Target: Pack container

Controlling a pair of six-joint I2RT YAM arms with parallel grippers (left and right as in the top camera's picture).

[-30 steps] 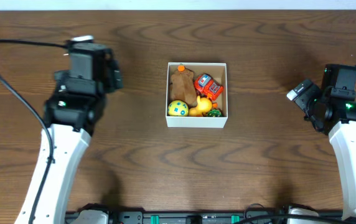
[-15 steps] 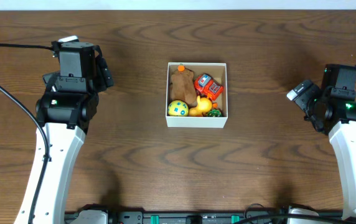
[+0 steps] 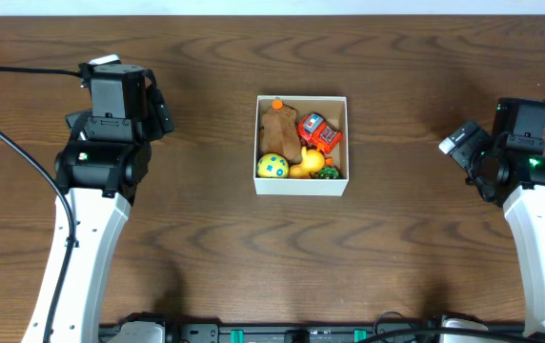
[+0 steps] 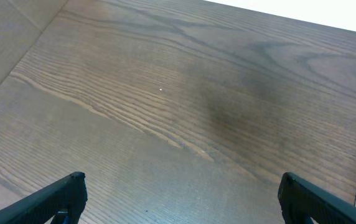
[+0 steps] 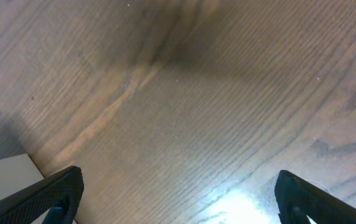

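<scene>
Grainy dark wood table [image 3: 206, 238] bears square, low-walled white cardboard container [image 3: 301, 186].

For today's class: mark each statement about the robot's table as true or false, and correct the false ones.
1. The container holds several toys. True.
2. The left hand grips a toy. False: it is open, and only the table shows between its fingers.
3. The red toy car lies inside the container. True.
4. The yellow ball lies on the table outside the container. False: it sits inside the container, beside the yellow duck.
5. The right hand is open and holds nothing. True.
</scene>
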